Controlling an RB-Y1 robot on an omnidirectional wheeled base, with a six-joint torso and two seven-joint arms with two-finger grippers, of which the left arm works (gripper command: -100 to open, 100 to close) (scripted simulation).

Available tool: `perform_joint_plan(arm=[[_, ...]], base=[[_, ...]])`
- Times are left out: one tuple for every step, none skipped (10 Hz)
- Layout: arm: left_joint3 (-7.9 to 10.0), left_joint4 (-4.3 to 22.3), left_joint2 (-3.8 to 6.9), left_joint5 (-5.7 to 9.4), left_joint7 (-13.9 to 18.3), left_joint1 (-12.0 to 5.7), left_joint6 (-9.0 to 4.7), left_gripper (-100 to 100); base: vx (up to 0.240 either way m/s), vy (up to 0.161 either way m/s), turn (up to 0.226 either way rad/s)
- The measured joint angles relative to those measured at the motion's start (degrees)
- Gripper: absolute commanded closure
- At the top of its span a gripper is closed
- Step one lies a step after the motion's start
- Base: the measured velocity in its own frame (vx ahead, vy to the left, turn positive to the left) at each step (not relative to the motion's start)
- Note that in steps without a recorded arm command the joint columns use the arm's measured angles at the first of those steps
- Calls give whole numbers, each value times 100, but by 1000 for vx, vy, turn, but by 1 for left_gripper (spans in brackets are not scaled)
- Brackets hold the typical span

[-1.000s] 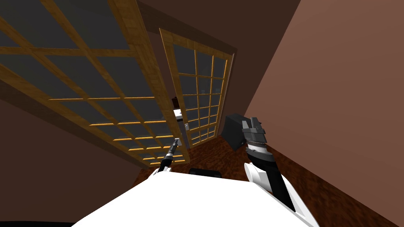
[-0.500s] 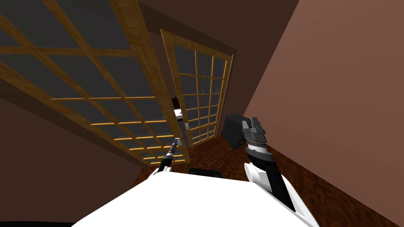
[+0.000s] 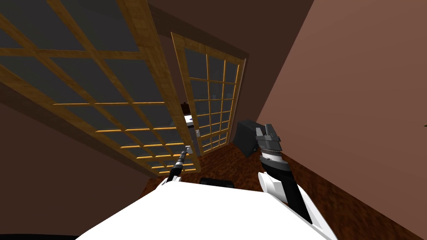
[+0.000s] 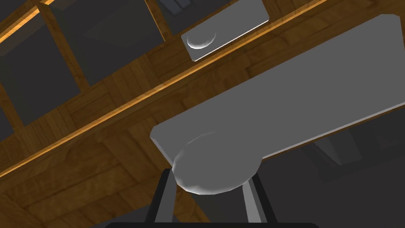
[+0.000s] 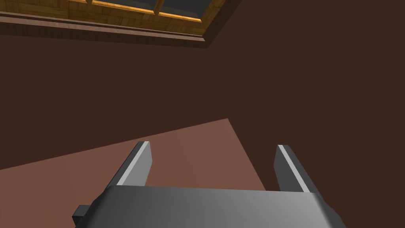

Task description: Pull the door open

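A double door of wooden frames and dark glass panes stands ahead. The near leaf (image 3: 160,83) is swung toward me, and the far leaf (image 3: 182,75) stands behind it. My left gripper (image 3: 188,148) is at the near leaf's free edge. In the left wrist view the left gripper (image 4: 211,180) is shut on a round grey knob (image 4: 213,170) that sits on a grey plate (image 4: 284,107). A second grey plate with a knob (image 4: 225,29) shows on the wooden frame beyond. My right gripper (image 3: 265,130) is raised at the right, open and empty (image 5: 211,152).
A black box (image 3: 244,135) stands on the dark wooden floor (image 3: 225,164) beside the far leaf. A reddish-brown wall (image 3: 354,104) runs close along my right. A brown wall lies under the near leaf at the left.
The door leaves have shifted slightly to the right in the head view. My left gripper stays on the knob, and the right arm has not moved.
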Motion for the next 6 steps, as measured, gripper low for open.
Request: perform_joint_plan(arm=[[-21, -32, 9, 33, 111, 8, 31, 100], [-61, 40, 30, 92, 260, -39, 10, 100], [-112, 109, 44, 173, 419, -78, -29, 100], [-140, 42, 51, 213, 545, -46, -5, 100], [-181, -1, 65, 274, 688, -30, 20, 100], [-208, 140, 88, 304, 823, -97, -55, 100]], base=[[-21, 6, -18], [-20, 9, -18], [-21, 13, -13], [-27, 12, -20], [-25, 4, -32], [-27, 12, -21]])
